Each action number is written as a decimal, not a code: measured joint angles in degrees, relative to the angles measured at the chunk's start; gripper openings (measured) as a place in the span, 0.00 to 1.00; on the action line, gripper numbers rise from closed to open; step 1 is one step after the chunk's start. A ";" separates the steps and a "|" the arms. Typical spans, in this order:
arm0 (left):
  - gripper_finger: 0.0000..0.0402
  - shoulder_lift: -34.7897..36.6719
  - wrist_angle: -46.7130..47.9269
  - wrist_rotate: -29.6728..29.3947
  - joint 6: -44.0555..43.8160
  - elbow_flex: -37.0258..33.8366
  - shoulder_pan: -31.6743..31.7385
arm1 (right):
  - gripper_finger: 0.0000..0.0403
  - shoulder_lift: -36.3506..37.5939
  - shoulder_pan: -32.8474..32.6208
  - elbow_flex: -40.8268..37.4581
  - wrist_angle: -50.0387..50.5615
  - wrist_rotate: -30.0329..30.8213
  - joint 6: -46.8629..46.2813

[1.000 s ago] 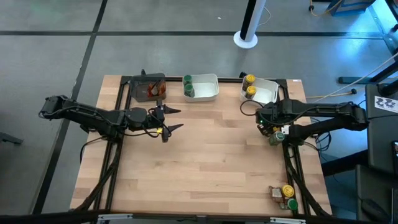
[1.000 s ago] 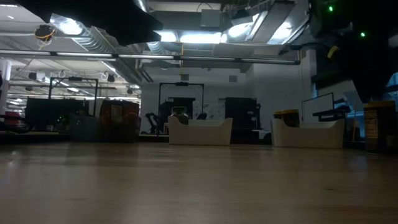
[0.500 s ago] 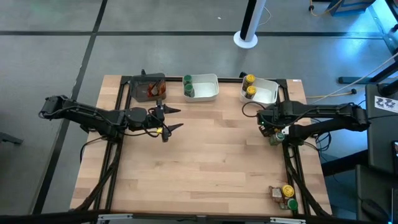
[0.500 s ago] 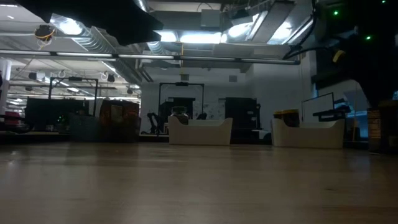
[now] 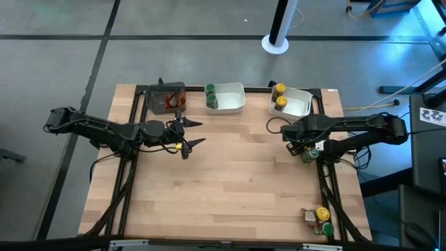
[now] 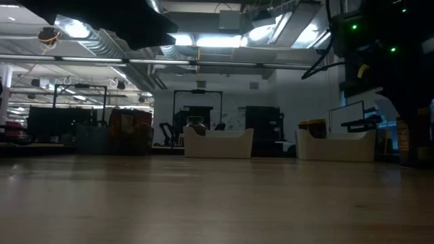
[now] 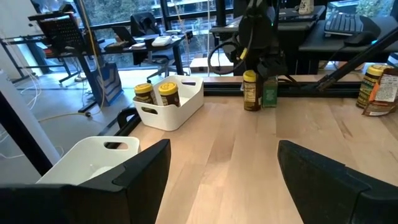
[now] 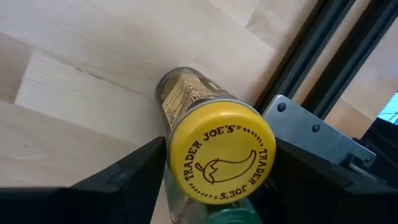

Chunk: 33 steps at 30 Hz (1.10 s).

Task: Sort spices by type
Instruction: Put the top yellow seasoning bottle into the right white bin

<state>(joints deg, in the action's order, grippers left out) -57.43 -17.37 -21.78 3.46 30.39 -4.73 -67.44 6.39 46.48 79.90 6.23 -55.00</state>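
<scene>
Wooden surface [image 5: 230, 174] fills the centre of the high view. At left-centre, the left gripper [image 5: 189, 134] waits with fingers spread, empty. Along the upper edge sit a dark tray [image 5: 165, 98], a white tray with green-lidded jars [image 5: 210, 97], and another with yellow-lidded jars [image 5: 280, 96]. At right-centre, the right gripper [image 5: 304, 148] straddles a yellow-lidded spice jar [image 8: 222, 159], fingers apart on either side (not clamped). The jar stands upright, long axis vertical, lid towards the wrist camera. Risk: a green-lidded jar [image 8: 233, 216] crowds it; closing could snag or topple both.
</scene>
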 joint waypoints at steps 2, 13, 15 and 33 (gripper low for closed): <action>0.70 0.00 0.00 -0.01 0.21 0.00 0.00 | 0.68 -0.49 0.00 0.16 -1.24 -0.07 0.54; 0.70 0.00 0.00 0.00 0.26 0.00 0.00 | 0.68 -0.61 0.00 0.24 -10.37 -1.34 2.53; 0.70 0.00 0.00 0.00 0.28 0.00 0.00 | 0.68 -0.90 0.00 0.24 -10.99 -1.34 2.53; 0.70 0.00 0.11 0.01 0.44 0.00 0.00 | 0.57 -2.95 -0.02 1.01 -10.77 -1.67 8.80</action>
<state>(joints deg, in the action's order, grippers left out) -57.43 -17.26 -21.77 3.90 30.39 -4.73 -70.39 6.37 47.49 69.14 4.56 -46.20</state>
